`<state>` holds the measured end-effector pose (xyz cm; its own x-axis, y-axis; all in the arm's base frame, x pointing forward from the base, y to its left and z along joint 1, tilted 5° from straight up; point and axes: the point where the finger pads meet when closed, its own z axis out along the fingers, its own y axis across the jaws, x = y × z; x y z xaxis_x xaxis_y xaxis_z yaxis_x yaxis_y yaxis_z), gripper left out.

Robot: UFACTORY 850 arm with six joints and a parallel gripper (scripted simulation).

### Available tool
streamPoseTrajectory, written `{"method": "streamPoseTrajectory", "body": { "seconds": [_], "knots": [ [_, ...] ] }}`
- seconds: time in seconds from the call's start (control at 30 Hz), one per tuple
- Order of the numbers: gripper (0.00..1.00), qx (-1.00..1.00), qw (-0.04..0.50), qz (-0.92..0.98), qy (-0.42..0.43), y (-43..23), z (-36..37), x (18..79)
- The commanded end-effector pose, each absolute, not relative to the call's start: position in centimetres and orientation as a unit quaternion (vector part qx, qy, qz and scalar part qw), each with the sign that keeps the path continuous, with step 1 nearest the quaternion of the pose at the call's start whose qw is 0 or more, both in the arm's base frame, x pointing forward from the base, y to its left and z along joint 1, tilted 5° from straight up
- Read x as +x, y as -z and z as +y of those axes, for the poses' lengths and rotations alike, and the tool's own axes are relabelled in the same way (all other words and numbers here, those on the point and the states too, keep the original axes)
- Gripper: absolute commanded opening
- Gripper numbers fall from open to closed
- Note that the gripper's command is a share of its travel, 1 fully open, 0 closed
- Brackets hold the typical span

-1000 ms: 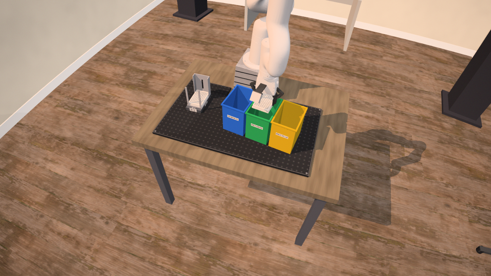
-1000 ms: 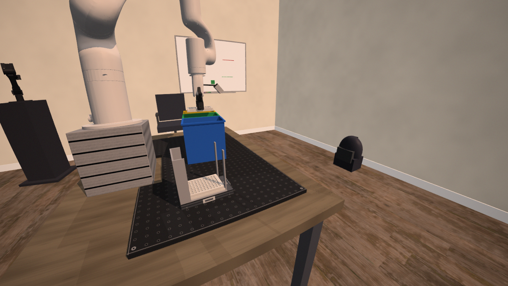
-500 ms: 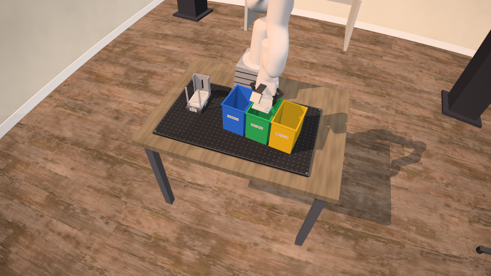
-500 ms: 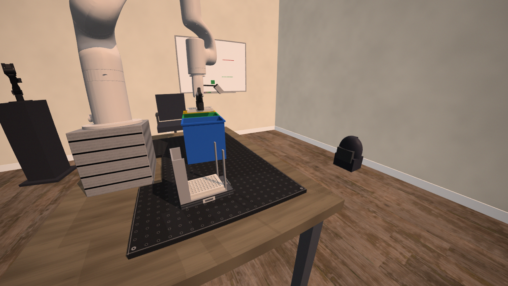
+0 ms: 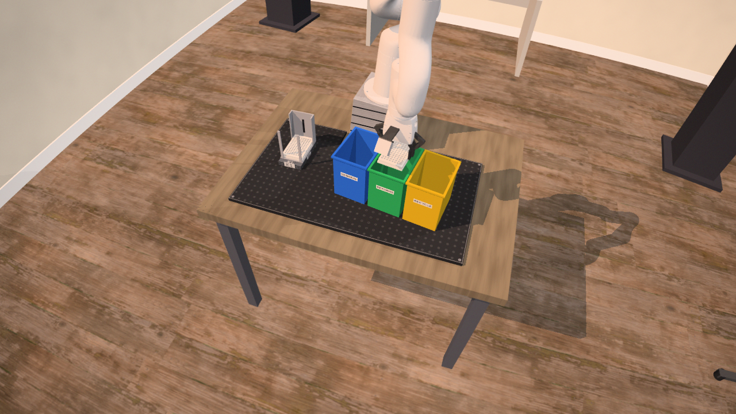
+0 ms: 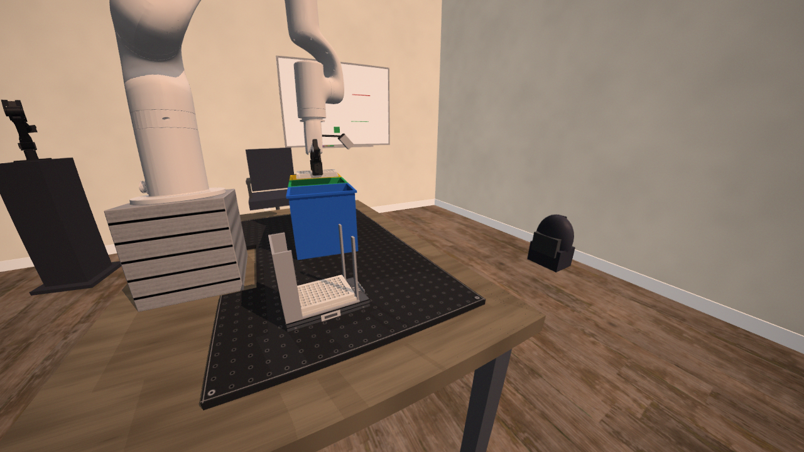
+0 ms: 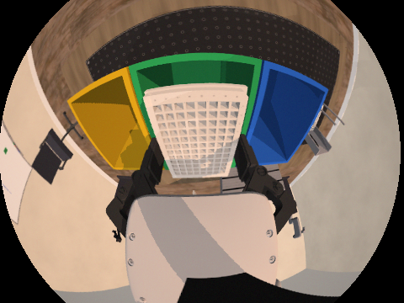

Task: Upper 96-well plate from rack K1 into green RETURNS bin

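My gripper [image 5: 397, 146] is shut on a white 96-well plate [image 5: 393, 153] and holds it level just above the mouth of the green bin [image 5: 392, 184], at the end nearest the arm. In the wrist view the plate [image 7: 197, 128] sits between my two dark fingers with the green bin [image 7: 197, 70] open beneath it. The exterior view shows the gripper [image 6: 316, 162] right over the bins' rims. The stack rack K1 [image 5: 298, 141] stands at the mat's left and holds one white plate [image 6: 326, 293] at its base.
A blue bin [image 5: 353, 164] touches the green bin's left side and a yellow bin [image 5: 430, 188] its right. All three stand upright on the black perforated mat [image 5: 309, 200]. The arm's grey pedestal [image 6: 176, 247] stands behind the bins.
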<state>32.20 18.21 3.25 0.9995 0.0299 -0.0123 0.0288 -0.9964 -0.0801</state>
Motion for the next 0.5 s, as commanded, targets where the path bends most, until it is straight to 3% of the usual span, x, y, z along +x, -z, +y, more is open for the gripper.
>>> {"method": "streamPoseTrajectory", "body": {
  "seconds": [0.0,0.47],
  "knots": [
    [0.0,-0.999,0.041,-0.015,-0.004,-3.22,18.24,32.25],
    [0.0,-0.999,0.041,-0.015,-0.004,-2.98,18.26,32.25]
  ]
}}
